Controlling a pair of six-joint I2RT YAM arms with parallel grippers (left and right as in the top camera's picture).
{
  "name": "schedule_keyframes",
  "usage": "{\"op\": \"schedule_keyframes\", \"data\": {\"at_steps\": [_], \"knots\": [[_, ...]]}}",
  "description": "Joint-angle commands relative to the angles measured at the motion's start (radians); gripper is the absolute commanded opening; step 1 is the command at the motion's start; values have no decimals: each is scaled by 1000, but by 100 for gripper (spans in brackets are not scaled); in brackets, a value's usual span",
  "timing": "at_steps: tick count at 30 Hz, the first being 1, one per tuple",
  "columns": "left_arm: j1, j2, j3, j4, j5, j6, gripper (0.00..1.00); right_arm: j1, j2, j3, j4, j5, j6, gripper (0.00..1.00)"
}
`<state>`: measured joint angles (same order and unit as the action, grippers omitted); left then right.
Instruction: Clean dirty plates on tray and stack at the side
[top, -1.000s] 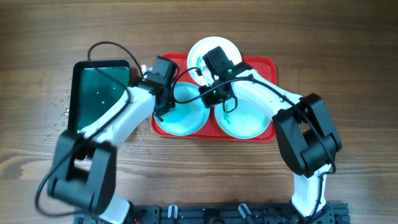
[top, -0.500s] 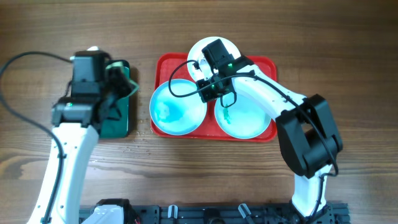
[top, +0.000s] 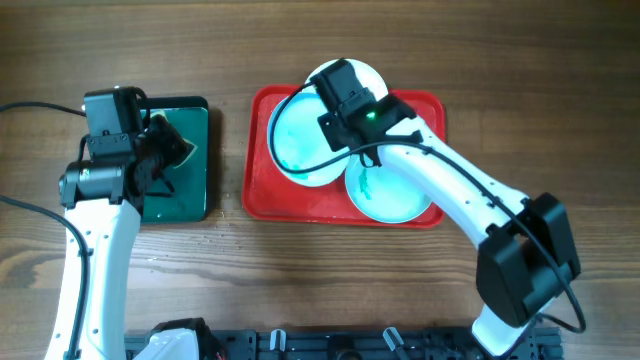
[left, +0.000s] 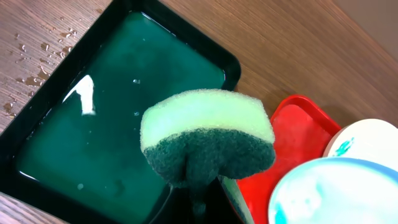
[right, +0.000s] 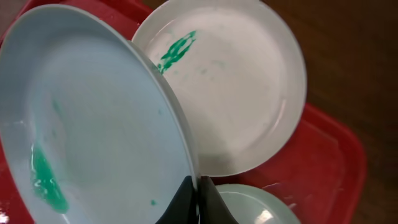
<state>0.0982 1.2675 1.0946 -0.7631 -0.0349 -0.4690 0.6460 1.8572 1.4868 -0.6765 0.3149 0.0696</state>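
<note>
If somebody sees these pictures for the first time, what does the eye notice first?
The right pincer grips a blue plate by its rim, tilted over the red tray, with a green smear showing. Left of that tray, the left pincer holds a sponge above a wet dark green tray.

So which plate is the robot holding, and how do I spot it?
Find the big red tray in the middle of the table. On its left half is a pale blue plate, tilted up by the right pincer pinching its rim; the white plate and other blue plate are not held.
</note>
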Motion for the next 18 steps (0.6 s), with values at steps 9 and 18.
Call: {"op": "schedule_keyframes", "data": {"at_steps": [9,18], "knots": [[4,-11,-2,13,-7,-10,4,308,-72,23,113,726,-412,4],[4,-11,-2,9,-7,-10,4,373,-72,22,198,824,-571,4]]}}
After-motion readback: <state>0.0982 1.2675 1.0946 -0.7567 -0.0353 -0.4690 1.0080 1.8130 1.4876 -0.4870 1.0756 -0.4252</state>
